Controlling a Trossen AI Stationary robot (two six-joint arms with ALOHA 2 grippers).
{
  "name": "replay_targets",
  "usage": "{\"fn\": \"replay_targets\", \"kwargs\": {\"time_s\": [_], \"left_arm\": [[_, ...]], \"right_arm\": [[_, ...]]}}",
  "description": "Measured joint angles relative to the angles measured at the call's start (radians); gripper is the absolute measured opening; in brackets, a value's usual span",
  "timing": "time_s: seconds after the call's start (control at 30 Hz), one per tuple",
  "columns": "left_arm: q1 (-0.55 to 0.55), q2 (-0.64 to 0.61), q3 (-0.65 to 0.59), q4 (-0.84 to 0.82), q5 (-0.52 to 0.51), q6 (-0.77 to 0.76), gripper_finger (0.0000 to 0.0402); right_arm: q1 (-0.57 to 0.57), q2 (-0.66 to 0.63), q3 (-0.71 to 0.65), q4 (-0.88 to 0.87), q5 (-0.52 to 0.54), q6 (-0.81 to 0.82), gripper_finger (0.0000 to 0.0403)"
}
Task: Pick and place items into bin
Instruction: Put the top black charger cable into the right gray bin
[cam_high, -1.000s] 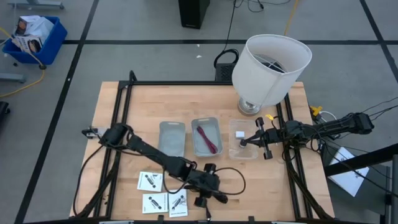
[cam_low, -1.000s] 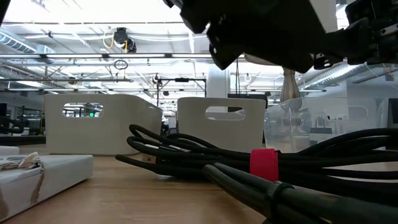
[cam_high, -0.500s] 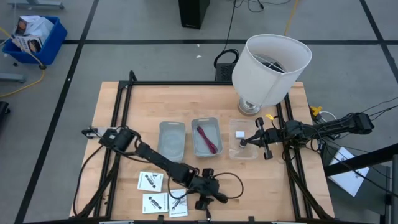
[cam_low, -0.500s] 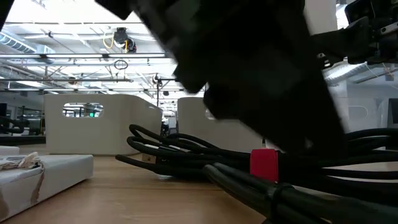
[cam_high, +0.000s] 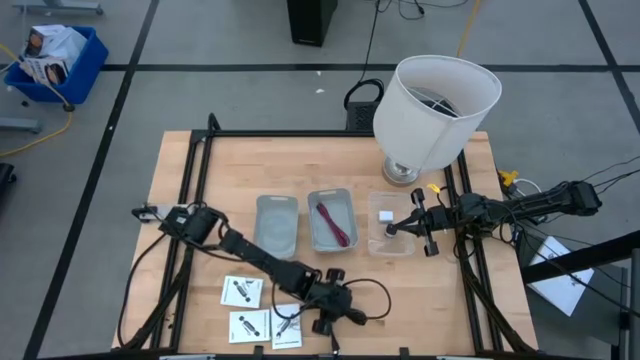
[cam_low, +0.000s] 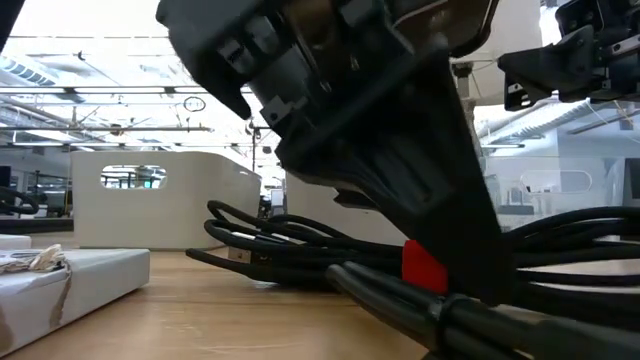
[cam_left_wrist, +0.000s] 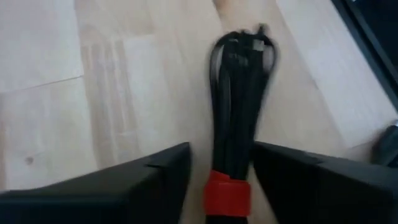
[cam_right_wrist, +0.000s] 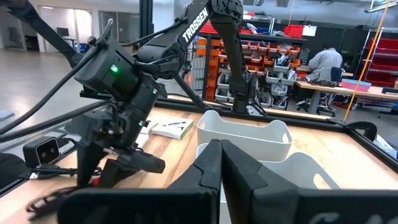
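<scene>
Cable bundle (cam_left_wrist: 235, 118): black, with a red strap, lying flat on the table (cam_high: 180, 180) at its near edge, right of the cards. In my left wrist view it runs straight between the two dark fingers (cam_left_wrist: 149, 180), which stand apart on either side of it; I cannot tell whether they touch it.

Left gripper (cam_high: 335, 312): low over the bundle, jaws apart. In the low view it fills the foreground above the cable and its red strap (cam_low: 425, 265).

Cards (cam_high: 241, 291): three white squares with black marks, flat on the table, left of the left gripper.

Bins: three in a row mid-table. Left bin (cam_high: 277, 221): I see nothing in it. Middle bin (cam_high: 332, 219): holds a thin dark-red item (cam_high: 332, 222). Right bin (cam_high: 390, 225): clear, holds a small white block (cam_high: 384, 215).

Right gripper (cam_high: 392, 228): over the right bin, jaws together, as my right wrist view shows.

Lampshade (cam_high: 436, 110): white, at the far right of the table.
</scene>
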Motion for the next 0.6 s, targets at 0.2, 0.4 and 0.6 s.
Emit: {"fn": "replay_targets", "kwargs": {"time_s": [0.2,0.4,0.6], "left_arm": [[0.006,-0.024,-0.003,-0.014,0.0,0.03,0.0041],[0.007,-0.162,-0.007,-0.087,-0.045,0.12,0.0057],[0.028,-0.386,-0.005,-0.273,-0.231,0.279,0.0045]], "right_arm": [[0.0,0.0,0.0,-0.004,0.0,0.008,0.0002],[0.0,0.0,0.0,-0.007,0.0,0.008,0.0002],[0.0,0.0,0.0,-0.007,0.0,0.007,0.0002]]}}
